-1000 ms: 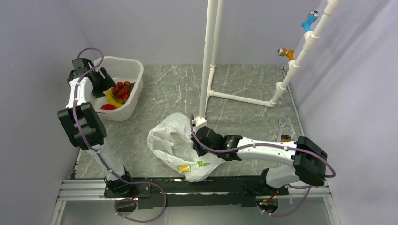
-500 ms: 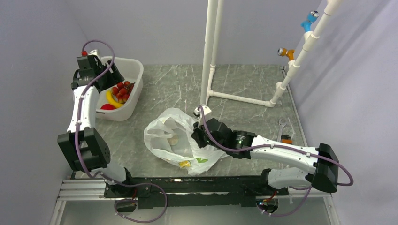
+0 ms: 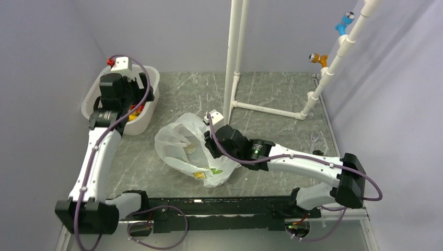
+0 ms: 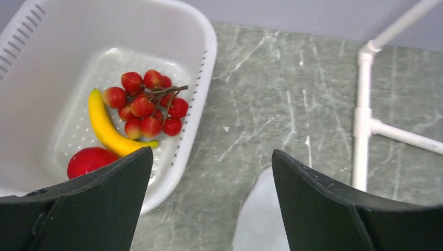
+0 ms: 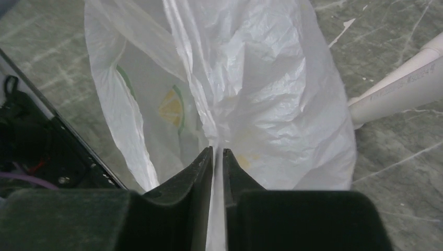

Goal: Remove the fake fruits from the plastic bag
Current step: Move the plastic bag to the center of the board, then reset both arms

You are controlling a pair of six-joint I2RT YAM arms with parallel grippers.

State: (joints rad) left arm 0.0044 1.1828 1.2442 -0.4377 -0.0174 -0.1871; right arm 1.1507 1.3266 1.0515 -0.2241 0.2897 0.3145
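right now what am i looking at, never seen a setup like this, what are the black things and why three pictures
These are two robot arms bolted at the near edge of a stone-patterned table. One picture comes from a fixed camera above and behind the arms. The other two come from a camera on each wrist, so the black wedges at the bottom of those are that arm's own fingers.

The left gripper is open and empty, near a white tub. The tub holds the fake fruits: a yellow banana, a cluster of small red balls and a larger red round fruit.

The right gripper is shut on a fold of the thin printed plastic bag, which sits on the table. A white pipe frame stands at the back.
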